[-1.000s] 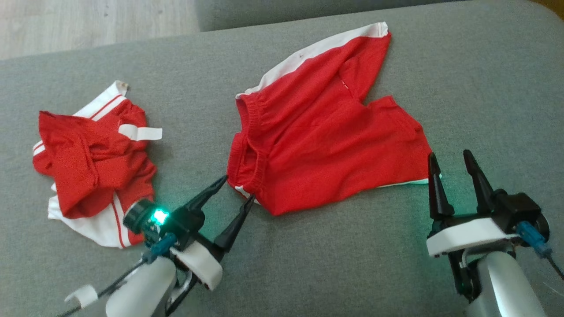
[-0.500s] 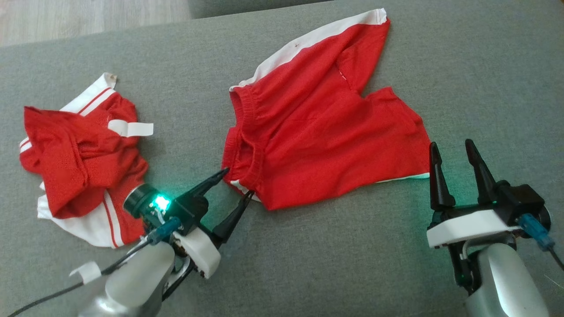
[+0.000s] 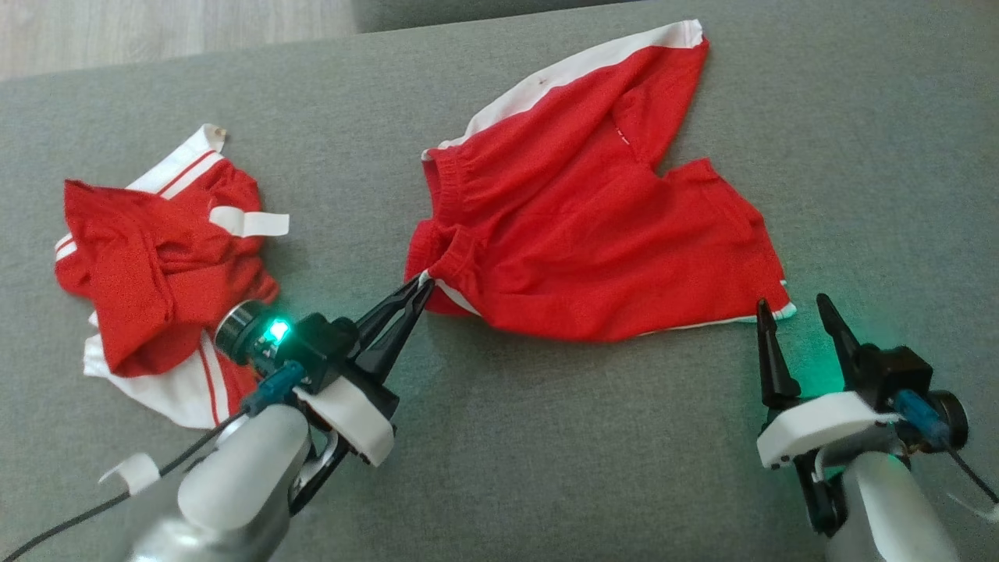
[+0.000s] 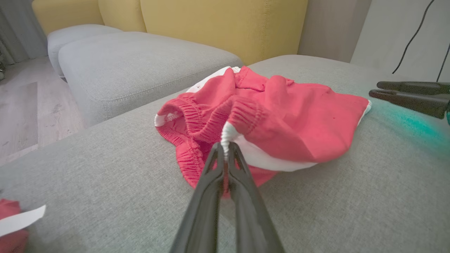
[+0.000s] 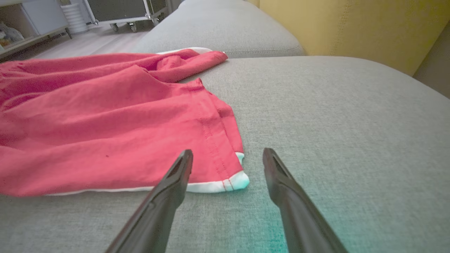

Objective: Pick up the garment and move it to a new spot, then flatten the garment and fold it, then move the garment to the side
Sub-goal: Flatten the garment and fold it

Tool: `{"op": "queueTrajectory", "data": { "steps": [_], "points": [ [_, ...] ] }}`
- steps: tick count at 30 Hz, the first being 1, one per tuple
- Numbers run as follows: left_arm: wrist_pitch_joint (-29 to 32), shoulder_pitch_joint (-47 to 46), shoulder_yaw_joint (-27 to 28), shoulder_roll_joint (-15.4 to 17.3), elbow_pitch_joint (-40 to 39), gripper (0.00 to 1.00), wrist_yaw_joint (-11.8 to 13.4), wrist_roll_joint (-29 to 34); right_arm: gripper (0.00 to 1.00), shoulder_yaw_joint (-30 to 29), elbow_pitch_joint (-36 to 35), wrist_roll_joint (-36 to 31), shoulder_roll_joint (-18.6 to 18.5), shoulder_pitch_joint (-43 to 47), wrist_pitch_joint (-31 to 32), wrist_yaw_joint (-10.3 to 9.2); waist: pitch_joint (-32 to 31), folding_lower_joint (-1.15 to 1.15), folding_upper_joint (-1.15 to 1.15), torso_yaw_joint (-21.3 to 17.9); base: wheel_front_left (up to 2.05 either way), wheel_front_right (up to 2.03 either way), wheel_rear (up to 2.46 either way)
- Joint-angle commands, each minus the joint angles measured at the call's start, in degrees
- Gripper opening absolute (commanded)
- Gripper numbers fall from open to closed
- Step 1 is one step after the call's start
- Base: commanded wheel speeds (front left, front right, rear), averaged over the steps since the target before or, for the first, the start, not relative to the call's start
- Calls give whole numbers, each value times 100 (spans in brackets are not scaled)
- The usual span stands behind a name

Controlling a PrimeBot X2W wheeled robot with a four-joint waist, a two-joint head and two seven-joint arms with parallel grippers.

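Red shorts (image 3: 577, 234) clamped at waistband corner by left gripper (image 3: 424, 287); right gripper (image 3: 791, 304) apart near hem, arm cropped

Support: grey woven sofa cushion (image 3: 546, 453), broad and flat.
Centre to 1 o'clock on it: red shorts (image 3: 593, 234), spread mostly flat, with a white stripe along the far edge, the elastic waistband toward 9 o'clock and the leg hems toward 3 o'clock.
9 o'clock on it: crumpled red-and-white garment (image 3: 156, 273), bunched in a heap, well apart from the shorts.

Tight left claw (image 3: 425, 283), wide right claw (image 3: 792, 303).
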Motion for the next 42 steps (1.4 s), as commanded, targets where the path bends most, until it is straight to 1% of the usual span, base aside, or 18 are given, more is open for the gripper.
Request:
{"op": "queueTrajectory", "data": {
  "steps": [1, 6, 12, 19, 26, 27, 28, 29, 30, 37, 42],
  "points": [
    [-55, -35, 312, 142, -209, 0, 52, -18, 100, 50, 24, -148, -13, -298, 7, -4, -16, 0, 0, 48, 0, 0, 0],
    [-55, 107, 496, 67, -322, 0, 107, -2, 100, -48, 408, -529, -13, -486, 196, -4, -37, 0, 0, 133, 0, 0, 0],
    [-55, 196, 670, -14, -383, 0, 128, 51, 100, -150, 694, -907, -13, -637, 469, -4, -41, 0, 0, 202, 0, 0, 0],
    [-55, 248, 792, -65, -361, 0, 124, 105, 100, -2, 773, -1120, -13, -643, 574, -4, -67, 0, 0, 210, 0, 0, 0],
    [-55, 295, 871, -95, -295, 0, 97, 144, 100, 130, 755, -1171, -13, -603, 615, -4, -121, 0, 0, 172, 0, 0, 0],
    [-55, 298, 878, -100, -285, 0, 93, 150, 92, 144, 759, -1154, -13, -600, 626, -4, -131, 0, 0, 170, 0, 0, 0],
    [-55, 302, 884, -105, -274, 0, 89, 155, 57, 157, 765, -1139, -13, -597, 639, -4, -144, 0, 0, 167, 0, 0, 0],
    [-55, 306, 890, -110, -263, 0, 85, 159, 31, 172, 771, -1131, -13, -593, 654, -4, -156, 0, 0, 165, 0, 0, 0],
    [-55, 311, 896, -115, -251, 0, 81, 162, 0, 188, 779, -1119, -13, -590, 669, -4, -169, 0, 0, 162, 0, 0, 0],
    [-55, 405, 993, -106, -155, 0, 84, 181, 0, 289, 778, -913, -13, -563, 677, -4, -341, 0, 0, 105, 0, 0, 0],
    [-56, 499, 1171, -66, -161, 0, 124, 133, 0, 468, 622, -339, -13, -611, 575, -4, -534, 0, 0, 11, 0, 0, 0]
  ]
}}
